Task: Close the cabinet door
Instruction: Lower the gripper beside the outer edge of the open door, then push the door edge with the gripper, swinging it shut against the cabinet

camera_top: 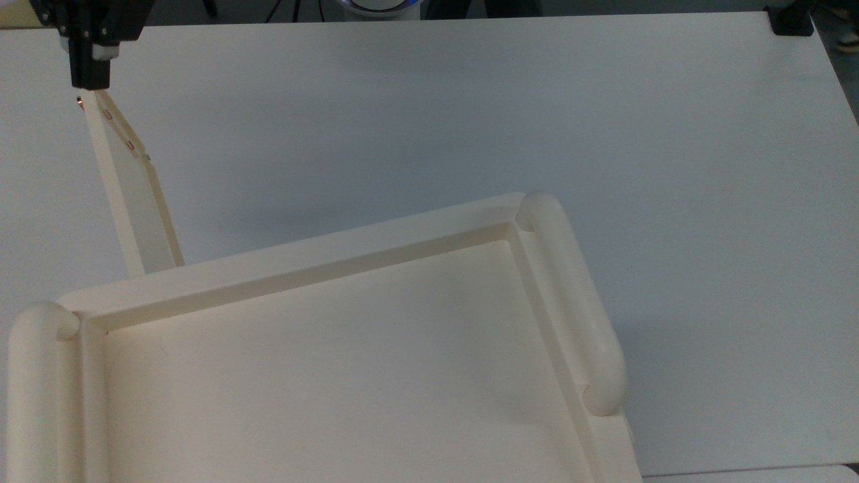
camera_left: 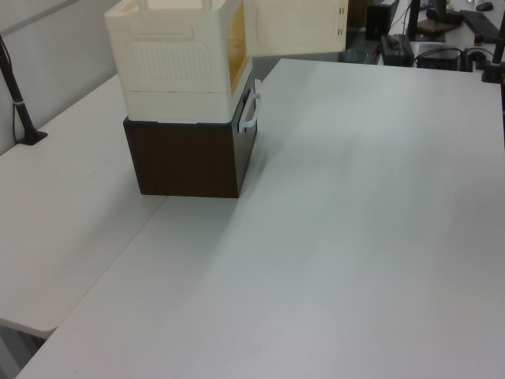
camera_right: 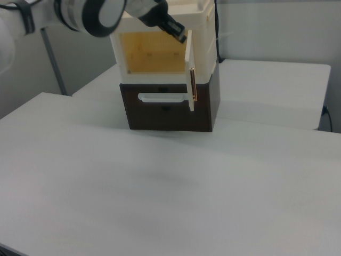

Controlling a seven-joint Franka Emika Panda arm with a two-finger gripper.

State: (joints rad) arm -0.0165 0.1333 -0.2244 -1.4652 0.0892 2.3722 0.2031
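The cabinet door is a thin cream panel standing wide open, swung out from the cabinet's front corner at the top view's left. My black gripper hangs at the door's free end, by its copper fittings, fingers slightly open. In the right view the door shows edge-on, sticking out from the cabinet's right side. There the gripper sits at its upper edge, in front of the yellow interior. The left view has the door open, facing the camera.
The cream cabinet rests on a dark brown box with a white handle. Wide white table spreads in front. A black clamp sits at the far corner and a black pole stands at the left view's left.
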